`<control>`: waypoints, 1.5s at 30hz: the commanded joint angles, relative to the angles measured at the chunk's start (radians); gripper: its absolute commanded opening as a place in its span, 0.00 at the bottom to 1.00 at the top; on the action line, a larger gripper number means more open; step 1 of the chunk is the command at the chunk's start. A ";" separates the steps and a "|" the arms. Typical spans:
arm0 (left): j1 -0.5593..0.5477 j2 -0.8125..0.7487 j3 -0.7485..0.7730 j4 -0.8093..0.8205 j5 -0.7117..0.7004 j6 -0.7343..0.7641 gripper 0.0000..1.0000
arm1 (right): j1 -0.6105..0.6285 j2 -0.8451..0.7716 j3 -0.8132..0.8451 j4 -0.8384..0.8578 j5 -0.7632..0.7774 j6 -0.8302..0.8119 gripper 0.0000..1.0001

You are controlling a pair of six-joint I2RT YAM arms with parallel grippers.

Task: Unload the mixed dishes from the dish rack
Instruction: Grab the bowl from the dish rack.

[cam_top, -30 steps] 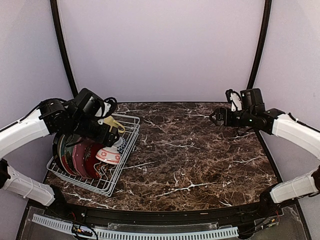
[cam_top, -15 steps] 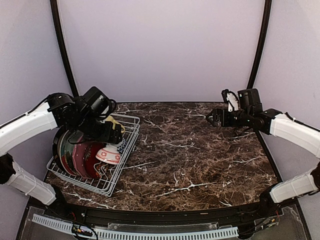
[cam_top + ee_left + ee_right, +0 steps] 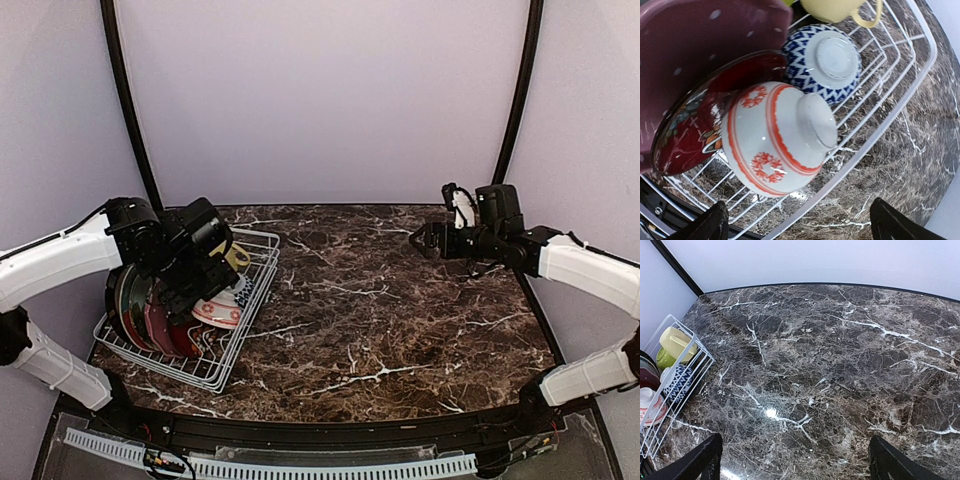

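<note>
One red-white bowl lies tilted, foot upward.

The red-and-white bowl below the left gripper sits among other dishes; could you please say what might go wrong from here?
The red-and-white bowl lies tilted, foot up, close beside the blue-and-white bowl; the open left gripper might knock them together. It seems to lean against the dark red plate, so lifting it may shift that plate. Its glossy round side could slip.
</note>
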 commanded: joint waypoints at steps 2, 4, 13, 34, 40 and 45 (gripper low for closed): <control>-0.006 -0.049 -0.072 -0.035 -0.021 -0.276 0.99 | 0.006 -0.020 -0.027 0.070 -0.026 0.006 0.99; -0.006 -0.058 -0.090 0.002 -0.028 -0.322 0.99 | 0.007 -0.019 -0.037 0.082 -0.028 0.006 0.99; -0.002 0.011 -0.102 0.076 0.006 -0.449 0.99 | 0.006 -0.049 -0.080 0.129 -0.056 0.030 0.99; 0.073 0.146 -0.024 -0.009 0.009 -0.477 0.99 | 0.005 -0.104 -0.106 0.096 0.036 -0.018 0.99; 0.091 0.169 -0.025 0.015 0.018 -0.464 0.93 | 0.005 -0.093 -0.104 0.099 0.029 -0.014 0.99; 0.092 0.186 -0.016 0.006 0.016 -0.458 0.82 | 0.006 -0.092 -0.105 0.099 0.031 -0.014 0.99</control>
